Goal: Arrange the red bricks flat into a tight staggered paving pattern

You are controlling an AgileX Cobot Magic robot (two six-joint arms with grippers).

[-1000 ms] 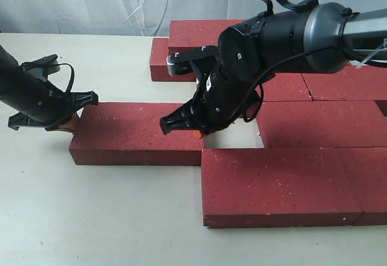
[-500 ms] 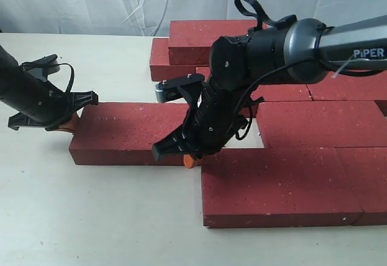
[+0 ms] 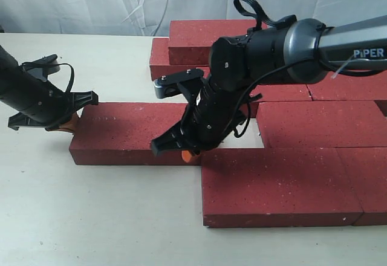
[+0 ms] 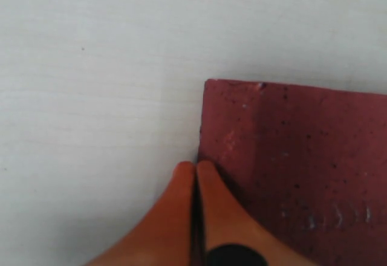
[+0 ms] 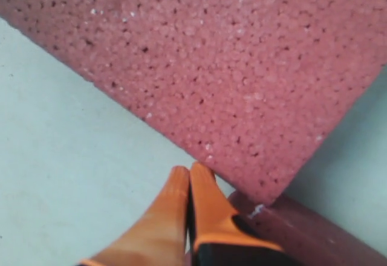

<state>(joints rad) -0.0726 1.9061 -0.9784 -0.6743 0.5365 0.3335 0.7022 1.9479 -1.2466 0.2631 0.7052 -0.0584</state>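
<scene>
Several red bricks lie flat on the table. One loose brick [image 3: 130, 132] sits left of the packed group, with a small gap [image 3: 254, 140] at its right end. My left gripper [image 3: 69, 124] is shut, and its orange tips press against that brick's left end; in the left wrist view the gripper [image 4: 195, 166] touches the brick [image 4: 302, 157] near a corner. My right gripper [image 3: 188, 155] is shut and empty at the brick's front edge, beside the large front brick [image 3: 278, 184]. In the right wrist view the gripper [image 5: 188, 170] rests against the brick's edge [image 5: 230, 66].
More bricks are packed at the right [image 3: 320, 124] and the back [image 3: 199, 33]. The right arm's dark body [image 3: 266, 48] hangs over the middle of the group. Pale tabletop [image 3: 91, 217] spreads to the left and front. A white cloth backdrop [image 3: 91, 3] stands behind.
My right gripper swung from the gap at the loose brick's right end round to its front edge. The left gripper and the bricks have barely moved.
</scene>
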